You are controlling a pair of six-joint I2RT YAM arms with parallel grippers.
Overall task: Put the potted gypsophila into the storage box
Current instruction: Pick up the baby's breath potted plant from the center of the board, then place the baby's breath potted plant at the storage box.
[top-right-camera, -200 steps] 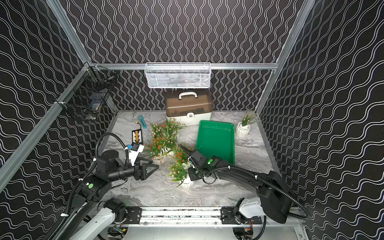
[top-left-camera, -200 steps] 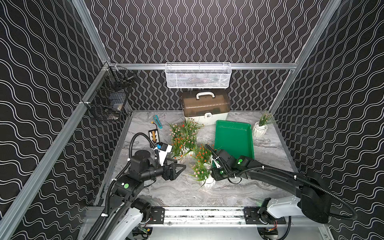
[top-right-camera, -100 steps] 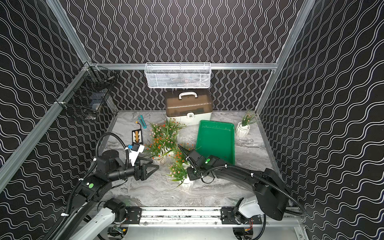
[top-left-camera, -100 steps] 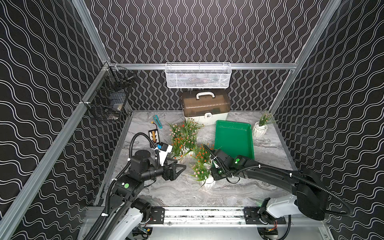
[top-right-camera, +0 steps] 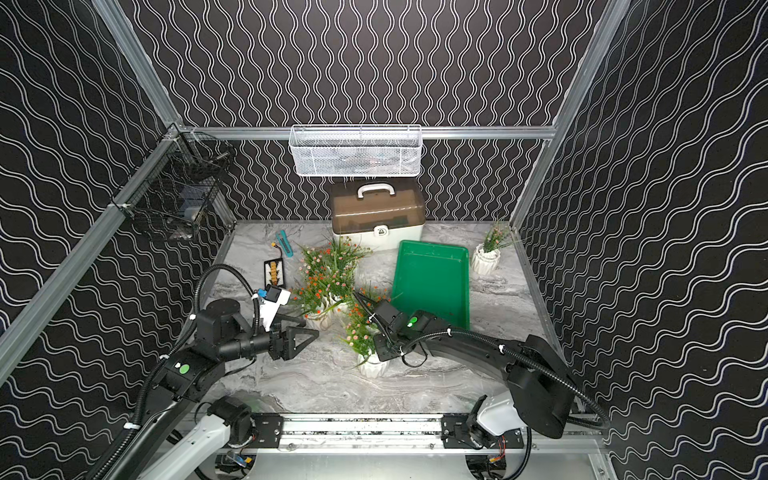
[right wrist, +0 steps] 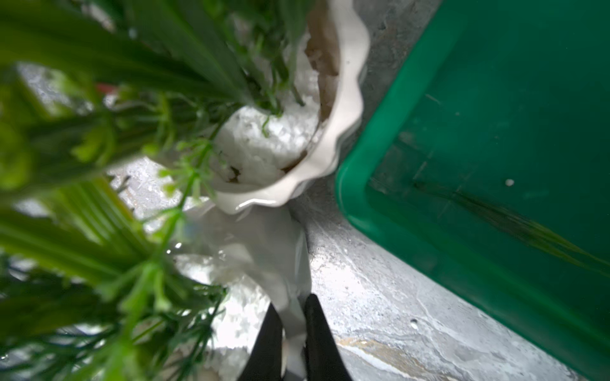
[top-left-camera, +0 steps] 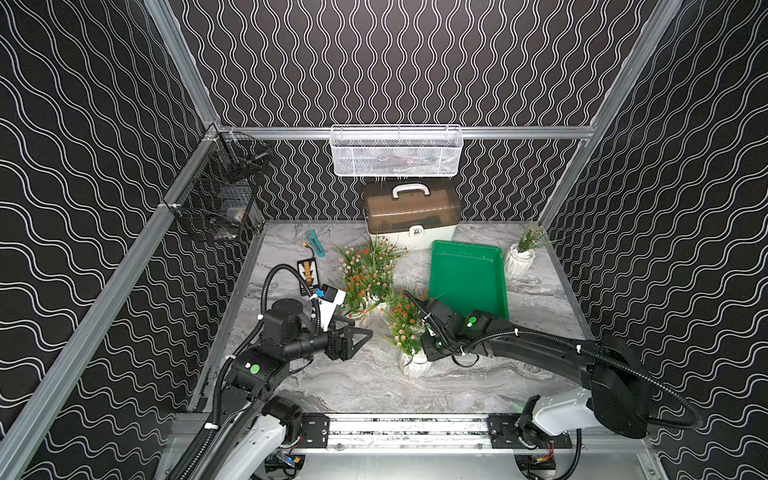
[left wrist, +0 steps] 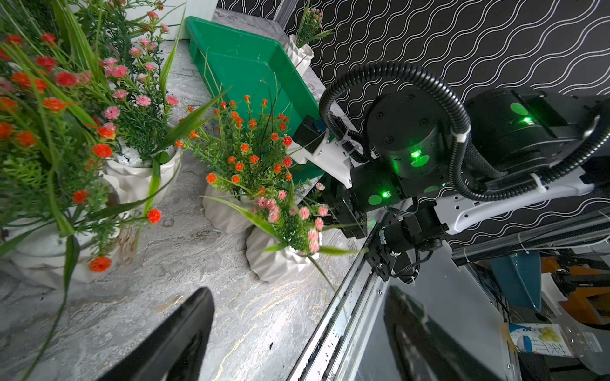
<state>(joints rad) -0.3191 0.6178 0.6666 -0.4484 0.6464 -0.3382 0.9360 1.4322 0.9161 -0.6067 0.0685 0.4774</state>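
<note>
right gripper [right wrist: 292, 301] clamped on the rim wall of front pot [top-left-camera: 413, 365], pink blooms, standing on table [top-left-camera: 374, 386] just off the near corner of box [top-left-camera: 467, 282], outside it. second pot [right wrist: 346, 132] just beside box edge. other pots [top-left-camera: 365, 274] clustered left of box, one pot [top-left-camera: 519, 262] by its far right side. left gripper [top-left-camera: 357, 337] jaws apart, holding nothing, near the cluster

Grey marble worktop [top-left-camera: 353, 386]: potted gypsophila [top-left-camera: 368, 270] clustered left of a green storage box [top-left-camera: 467, 278], one pot [top-left-camera: 519, 261] apart at its far right corner.
</note>
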